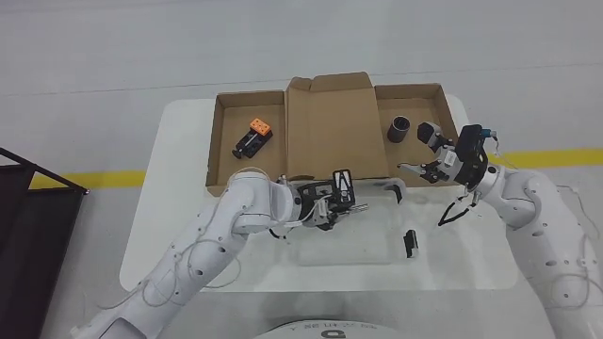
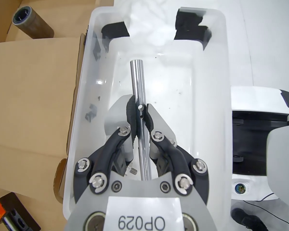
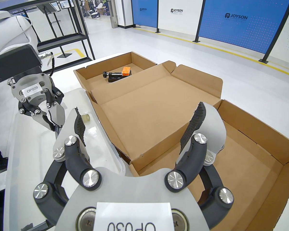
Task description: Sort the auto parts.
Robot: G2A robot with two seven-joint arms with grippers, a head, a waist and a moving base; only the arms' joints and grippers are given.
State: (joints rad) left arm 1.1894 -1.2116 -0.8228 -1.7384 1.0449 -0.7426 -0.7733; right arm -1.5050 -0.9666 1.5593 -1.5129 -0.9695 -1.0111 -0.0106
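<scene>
One rod, one sleeve, one clamp, one bin

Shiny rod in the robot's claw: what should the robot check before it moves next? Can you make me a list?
1. Grip on the metal rod: the left gripper is shut on it. Ok.
2. Rod lifted free of the clear bin: it is over the bin's floor, but its height is unclear. Cannot tell.
3. Right gripper out of the way: it is open, at the cardboard box, apart from the rod. Ok.
4. Room in the box: the dark cylinder and the orange-and-black part each leave bare floor. Ok.
5. Which compartment suits the rod: cannot tell.
</scene>
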